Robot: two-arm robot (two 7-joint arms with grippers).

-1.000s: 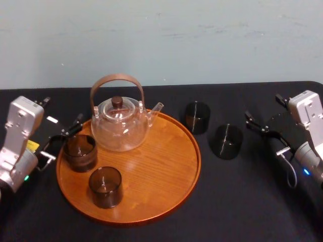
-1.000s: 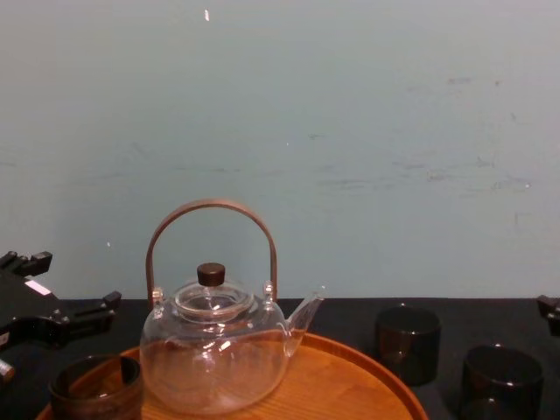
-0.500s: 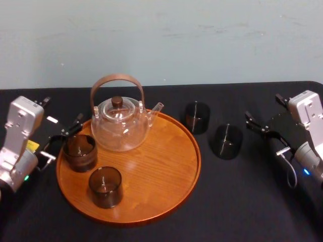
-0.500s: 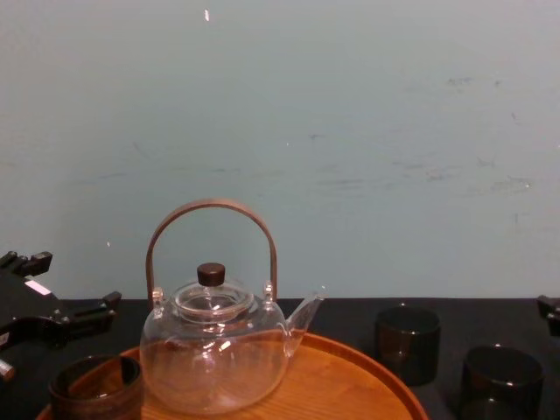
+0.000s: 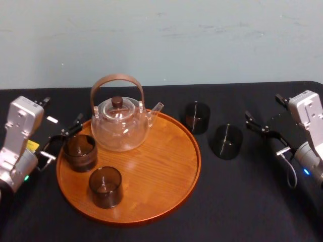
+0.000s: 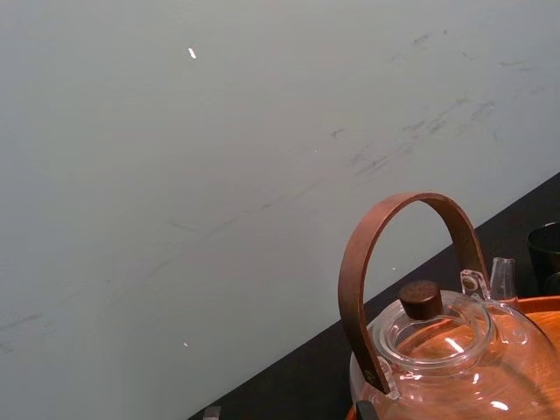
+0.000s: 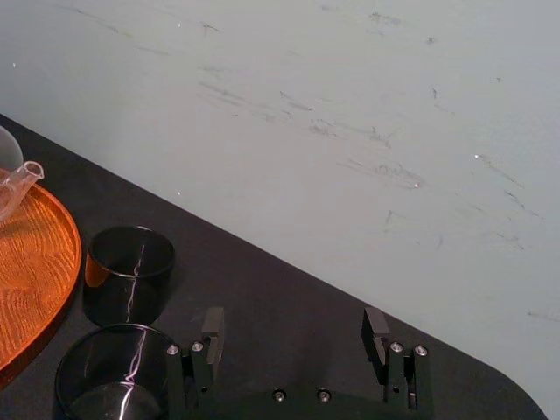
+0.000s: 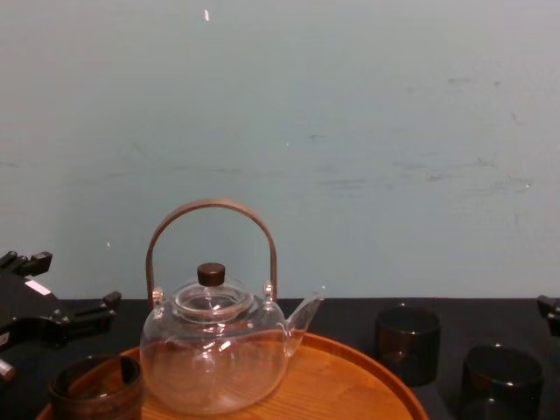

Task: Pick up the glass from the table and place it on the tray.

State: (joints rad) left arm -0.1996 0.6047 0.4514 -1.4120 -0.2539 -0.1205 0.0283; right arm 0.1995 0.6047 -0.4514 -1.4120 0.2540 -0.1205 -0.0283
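Nothing legible anywhere: no brand, number or sign. Small white label [image 5: 52,119] on the black left gripper [image 5: 61,112] and yellow sticker [image 5: 32,145] nearer its wrist, both too small to read.

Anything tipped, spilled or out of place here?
Nothing stands out. The teapot and two glasses stand upright on the tray; two more glasses stand upright on the table to its right. No spill. The left gripper and right gripper are parked at either side.

Tray [image 8: 350,382] front cropped (chest view), rightmost glass [image 8: 501,378] base too
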